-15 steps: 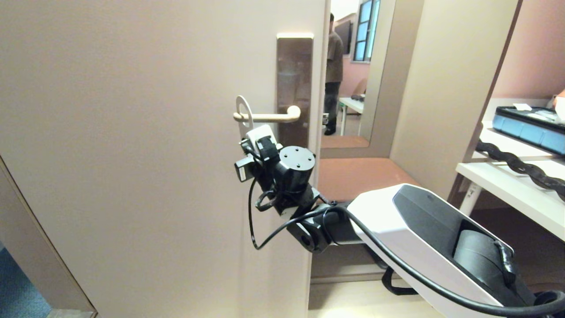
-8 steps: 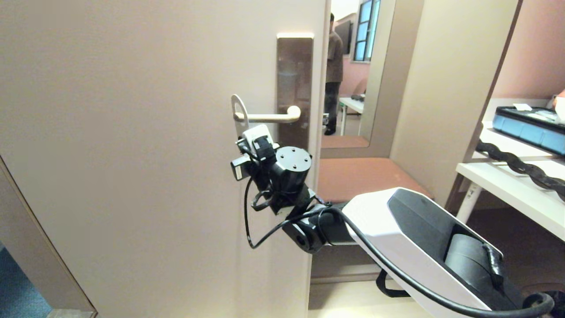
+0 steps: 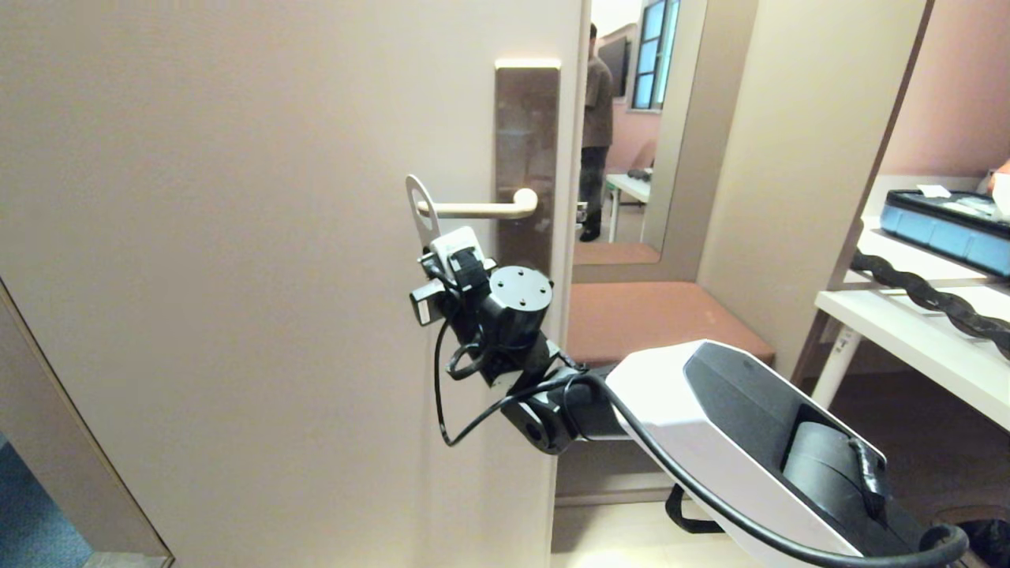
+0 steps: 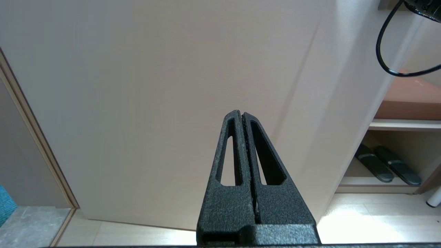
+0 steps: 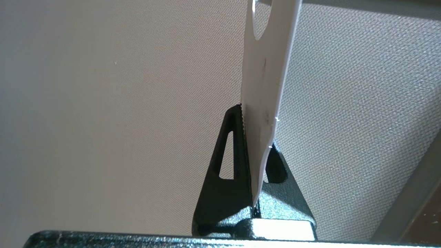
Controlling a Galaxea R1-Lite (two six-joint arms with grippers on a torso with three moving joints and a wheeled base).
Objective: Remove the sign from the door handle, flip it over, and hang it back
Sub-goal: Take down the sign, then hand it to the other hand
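Observation:
The sign (image 3: 420,207) is white with a rounded top and a large hole. That top sits at the free end of the cream door handle (image 3: 481,210), whose tip still shows in the hole. The lever is mounted on a bronze-brown plate (image 3: 527,134) on the door. My right gripper (image 5: 256,125) reaches up from below the lever and is shut on the sign's (image 5: 267,62) lower part, holding it edge-on beside the door. In the head view the wrist hides its fingers. My left gripper (image 4: 242,113) is shut and empty, parked low facing the door's lower part.
The beige door (image 3: 237,276) fills the left half. A person (image 3: 597,118) shows in a mirror past its edge. A reddish bench (image 3: 647,312) lies behind my right arm. A white shelf (image 3: 907,331) with a blue case (image 3: 947,229) is at the right. Slippers (image 4: 386,167) lie on a low shelf.
My right gripper has carried the sign slightly left along the lever, so its loop now sits right at the free tip. The left arm has not moved.

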